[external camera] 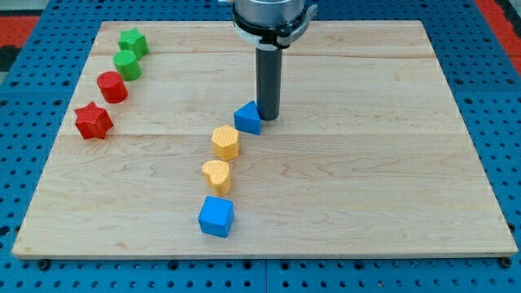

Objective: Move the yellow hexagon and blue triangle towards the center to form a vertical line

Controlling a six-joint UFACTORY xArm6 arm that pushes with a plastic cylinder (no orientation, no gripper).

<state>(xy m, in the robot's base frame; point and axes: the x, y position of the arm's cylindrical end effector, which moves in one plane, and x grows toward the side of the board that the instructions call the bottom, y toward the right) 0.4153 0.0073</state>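
Tool check first: my tip [269, 119] is a plain dark rod with nothing to part or close, so there is no spread or clamp to tell, and it is planted on the counter [366, 179] near the middle, toward the view's top. It sits right at the 3 o'clock side of the blue triangle [247, 119], touching it or as good as touching; the rod's edge and the block's edge meet in the view.

And look at the lineup running down from there! At about 7 o'clock from the blue triangle, just beside it, sits the yellow hexagon [225, 142]. Below that, again a shade toward 7 o'clock, comes the yellow heart [216, 176], near the hexagon but apart from it. Then at 6 o'clock from the heart, the blue cube [216, 216], closest to the view's bottom edge. Four blocks in a gently slanted chain, leaning toward the view's right as it climbs.

Over at 10 o'clock on the counter, well apart from all that, a second chain: the green star [133, 42] nearest the top, the green cylinder [127, 64] just beside it, the red cylinder [112, 86] next, and the red star [93, 121] lowest.

Around the wooden counter, a blue surface [505, 98] shows.
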